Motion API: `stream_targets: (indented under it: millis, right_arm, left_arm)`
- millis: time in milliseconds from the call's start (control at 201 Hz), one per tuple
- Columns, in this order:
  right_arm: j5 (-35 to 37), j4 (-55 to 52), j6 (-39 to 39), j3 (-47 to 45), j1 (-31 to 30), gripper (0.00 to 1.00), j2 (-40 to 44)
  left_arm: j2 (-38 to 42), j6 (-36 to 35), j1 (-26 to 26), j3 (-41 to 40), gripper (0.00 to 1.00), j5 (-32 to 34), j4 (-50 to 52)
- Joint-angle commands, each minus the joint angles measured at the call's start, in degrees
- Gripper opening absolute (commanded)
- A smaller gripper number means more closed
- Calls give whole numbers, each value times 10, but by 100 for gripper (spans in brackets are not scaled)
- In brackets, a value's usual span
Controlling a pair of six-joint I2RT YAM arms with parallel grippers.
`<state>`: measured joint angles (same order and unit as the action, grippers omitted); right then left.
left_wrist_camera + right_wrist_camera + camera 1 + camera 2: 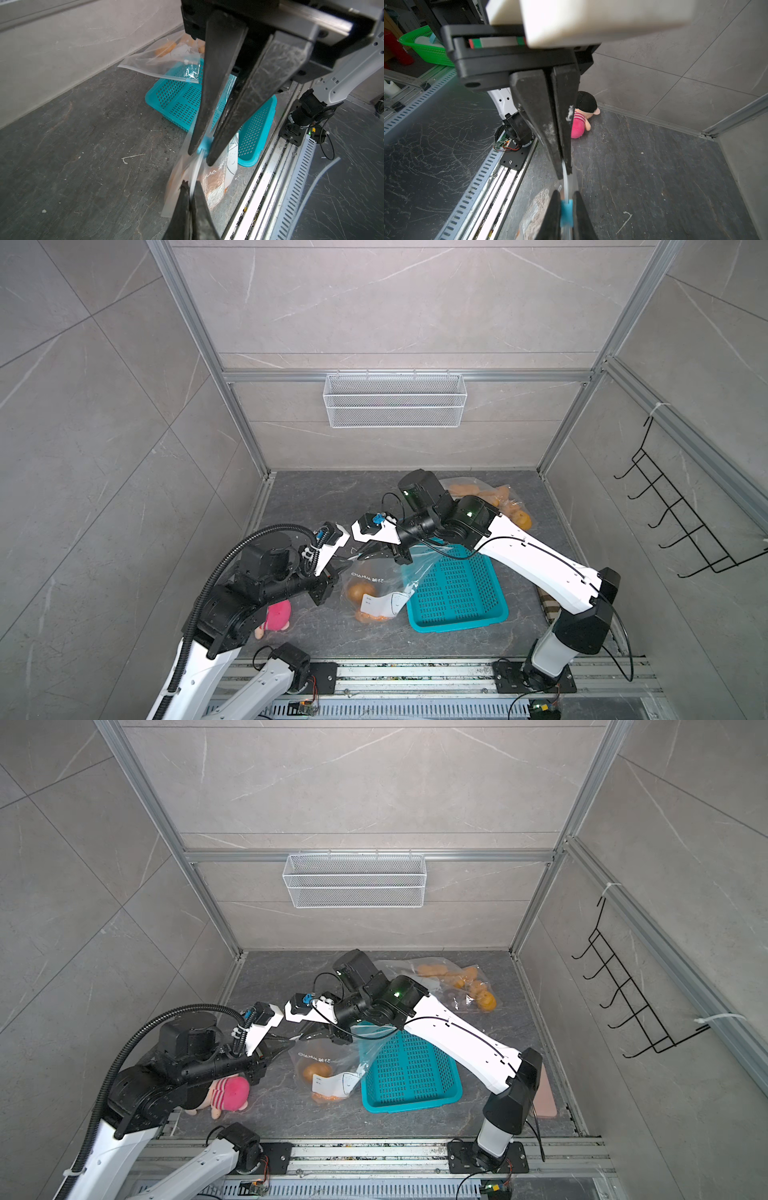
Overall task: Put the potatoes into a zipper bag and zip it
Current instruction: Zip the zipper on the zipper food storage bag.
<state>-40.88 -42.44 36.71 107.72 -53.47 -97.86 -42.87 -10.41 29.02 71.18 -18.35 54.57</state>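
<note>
A clear zipper bag hangs upright over the dark floor, with orange-tan potatoes inside it. My left gripper is shut on the bag's white top strip at one end. My right gripper is shut on the blue zipper slider, a short way along the same strip. In both top views the two grippers meet tip to tip above the bag. A second clear bag with more potatoes lies at the back right.
A teal perforated basket sits just right of the held bag, under the right arm. A pink plush toy lies under the left arm. A white wire basket hangs on the back wall, and a black hook rack on the right wall.
</note>
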Motion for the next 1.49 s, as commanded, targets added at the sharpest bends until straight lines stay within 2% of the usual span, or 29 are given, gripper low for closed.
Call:
stream_targets:
  millis: [0,274,582,926,1488]
  right_arm:
    - [-9,-11,-1,44,-1,5,-9]
    - [-28,-32,-7,123,-1,4,-38]
    - [-9,-60,13,120,0,4,-33]
    - [26,-66,36,28,1,4,21]
    - [54,-59,24,-106,22,4,109]
  left_arm:
    - [19,15,-1,32,0,67,5]
    - [45,25,-2,86,0,111,31]
    - [64,48,-1,101,0,151,41]
    - [73,73,-1,99,0,199,47]
    - [71,73,-1,99,0,210,67]
